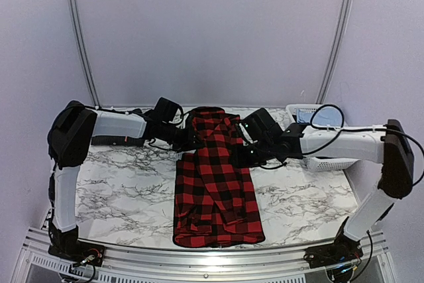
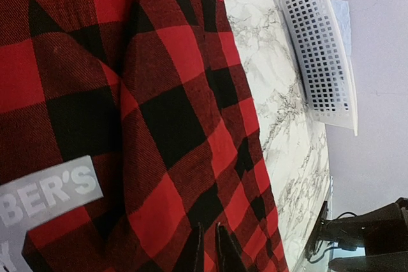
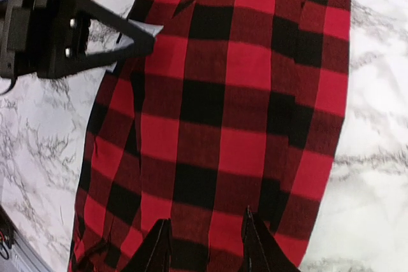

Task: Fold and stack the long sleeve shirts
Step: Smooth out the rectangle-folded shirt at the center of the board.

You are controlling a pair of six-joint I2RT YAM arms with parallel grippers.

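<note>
The red-and-black plaid shirt [image 1: 215, 197] lies folded into a long strip down the middle of the marble table, collar end at the far side. It fills the left wrist view [image 2: 159, 113] and the right wrist view [image 3: 242, 93]. Its white lettering [image 2: 51, 192] shows by the left edge. My left gripper [image 1: 192, 142] is at the shirt's upper left edge, its jaws nearly together with plaid fabric between them [image 2: 211, 240]; its tips also show in the right wrist view [image 3: 152, 37]. My right gripper [image 1: 250, 156] is open over the shirt's right side [image 3: 205, 243]. The charcoal shirt lies folded at the far left, behind my left arm.
A white slotted basket [image 1: 324, 164] stands at the far right behind my right arm, something light blue inside; it also shows in the left wrist view [image 2: 319, 55]. Bare marble table [image 1: 112, 190] lies on both sides of the shirt. A metal rail [image 1: 199, 256] runs along the near edge.
</note>
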